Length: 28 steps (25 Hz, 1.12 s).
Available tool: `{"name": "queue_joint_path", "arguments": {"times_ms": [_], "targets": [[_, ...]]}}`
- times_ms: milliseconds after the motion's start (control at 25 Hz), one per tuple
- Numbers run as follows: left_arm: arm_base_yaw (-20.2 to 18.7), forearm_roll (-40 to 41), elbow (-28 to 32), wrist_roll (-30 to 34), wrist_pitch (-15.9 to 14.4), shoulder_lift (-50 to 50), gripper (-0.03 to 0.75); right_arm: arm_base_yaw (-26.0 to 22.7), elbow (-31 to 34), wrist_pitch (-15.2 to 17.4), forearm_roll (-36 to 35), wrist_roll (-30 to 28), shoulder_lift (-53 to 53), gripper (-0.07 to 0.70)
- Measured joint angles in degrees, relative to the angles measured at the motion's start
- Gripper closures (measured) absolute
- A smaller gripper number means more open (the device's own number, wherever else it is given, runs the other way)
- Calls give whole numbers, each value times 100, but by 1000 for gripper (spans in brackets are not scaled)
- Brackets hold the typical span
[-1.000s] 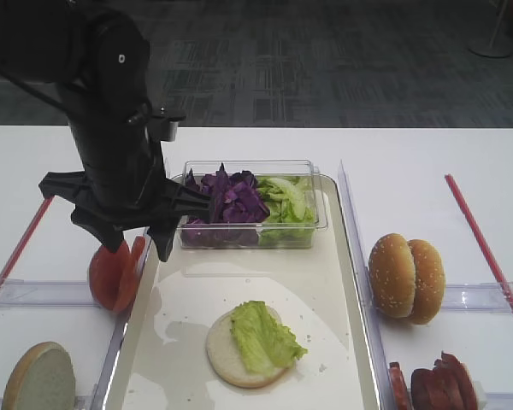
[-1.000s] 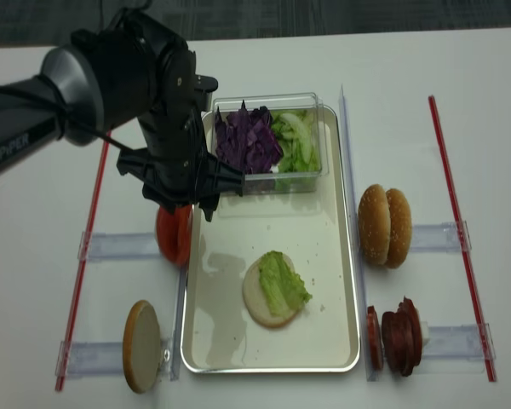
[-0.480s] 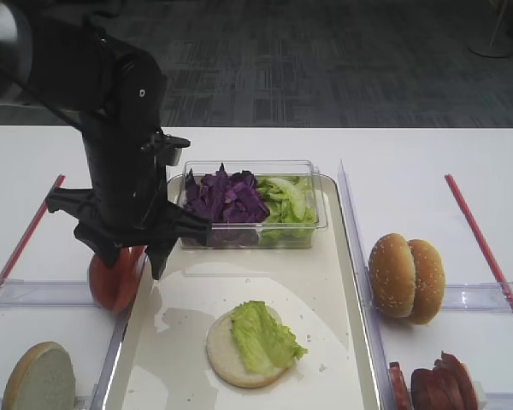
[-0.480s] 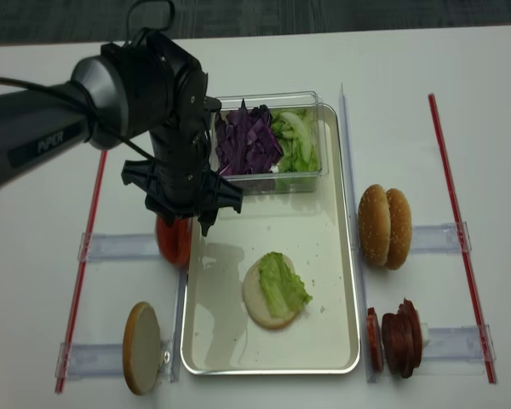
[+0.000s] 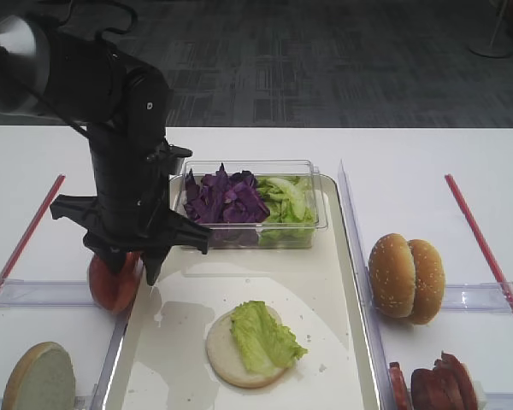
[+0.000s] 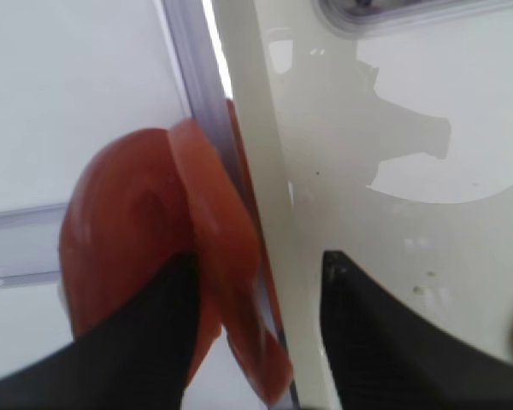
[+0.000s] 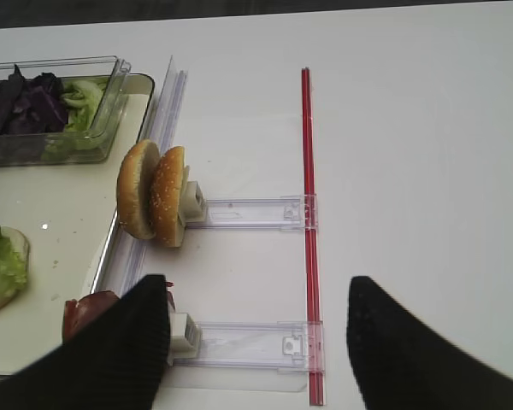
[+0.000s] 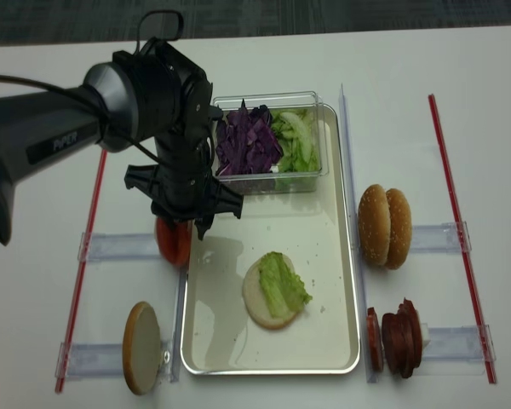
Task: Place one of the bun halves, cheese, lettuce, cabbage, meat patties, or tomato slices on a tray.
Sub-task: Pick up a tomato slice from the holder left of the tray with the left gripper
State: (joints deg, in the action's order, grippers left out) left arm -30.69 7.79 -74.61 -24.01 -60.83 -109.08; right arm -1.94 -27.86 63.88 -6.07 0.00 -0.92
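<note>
White worktop (image 5: 239, 141) under grey carpet, read left to right. Far left, a red strip (image 5: 30, 231) and, low down, a bun half (image 5: 39, 378) standing on edge in a clear holder. Next, the tomato slices (image 5: 111, 282) stand on edge in their holder, just outside the tray's left rim. My left pincer (image 6: 256, 342) is down over them; in the left wrist view one finger sits on the outer face of a slice and the other on the tray side, a slice (image 6: 227, 273) between them. The jaws are apart, and I cannot tell whether both pads touch it.

Centre: the tray (image 5: 333, 282) carries a clear box (image 5: 312, 213) of cabbage (image 5: 224, 198) and lettuce (image 5: 284, 201) at its far end, and nearer me a pale bun base topped with a lettuce leaf (image 5: 261, 336).

Right: two bun halves (image 5: 406, 278) on edge, then meat patties (image 5: 440, 389) at the lower corner. My right pincer (image 7: 256, 342) hangs spread and empty over the worktop.

Step in hand, by my judgement: grasping one tomato slice. Next move calls for closing gently on that single slice, lifting it clear of the rim, then carrying it right onto the tray.
</note>
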Motion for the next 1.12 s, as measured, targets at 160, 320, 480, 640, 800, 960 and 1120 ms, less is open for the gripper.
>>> {"name": "queue_joint_path", "arguments": {"times_ms": [160, 320, 480, 640, 800, 960, 1120], "targets": [[0, 25, 0, -82, -13, 0, 489, 0, 0, 0, 0, 0, 0, 153], [0, 161, 0, -173, -86, 0, 572, 0, 0, 0, 0, 0, 0, 153], [0, 278, 0, -209, -150, 0, 635, 0, 0, 0, 0, 0, 0, 153], [0, 278, 0, -222, -163, 0, 658, 0, 0, 0, 0, 0, 0, 153], [0, 285, 0, -222, -163, 0, 673, 0, 0, 0, 0, 0, 0, 153], [0, 285, 0, -224, -204, 0, 676, 0, 0, 0, 0, 0, 0, 153], [0, 285, 0, -224, -305, 0, 678, 0, 0, 0, 0, 0, 0, 153]]}}
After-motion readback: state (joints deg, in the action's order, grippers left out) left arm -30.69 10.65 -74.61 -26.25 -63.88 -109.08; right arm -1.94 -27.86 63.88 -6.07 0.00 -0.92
